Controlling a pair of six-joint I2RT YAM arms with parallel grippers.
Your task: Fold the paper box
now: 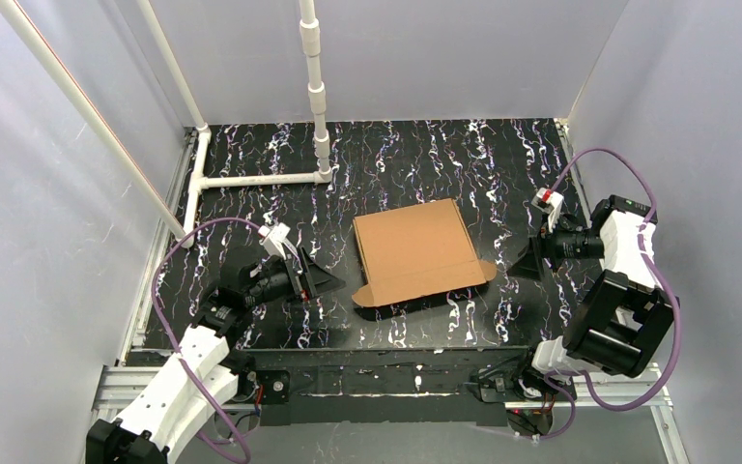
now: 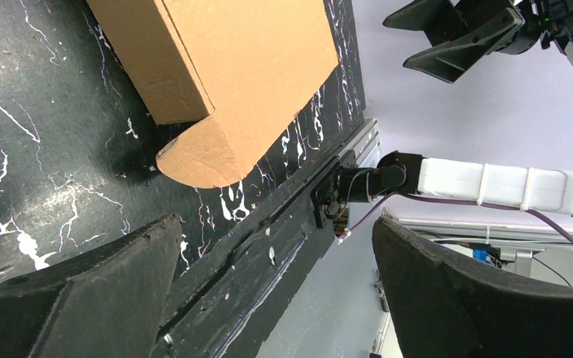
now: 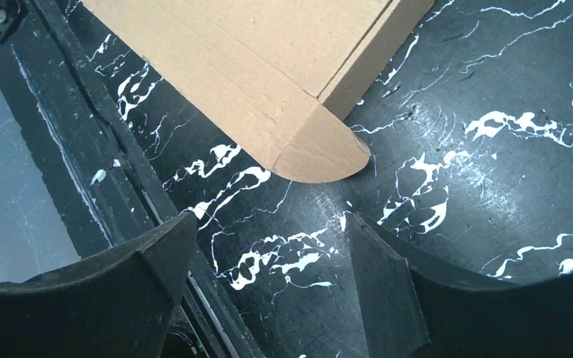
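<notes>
The brown cardboard paper box [image 1: 415, 249] lies closed and flat-topped in the middle of the black marbled table, with rounded flap ears sticking out at its two near corners. My left gripper [image 1: 327, 280] is open and empty, just left of the box; its wrist view shows the box's near left corner and ear [image 2: 201, 153]. My right gripper [image 1: 529, 261] is open and empty, just right of the box; its wrist view shows the near right ear [image 3: 321, 153]. Neither gripper touches the box.
A white pipe frame [image 1: 261, 179] lies at the back left, with an upright pipe [image 1: 317, 87] behind the box. Pale walls close in three sides. A metal rail [image 1: 367, 382] runs along the near table edge.
</notes>
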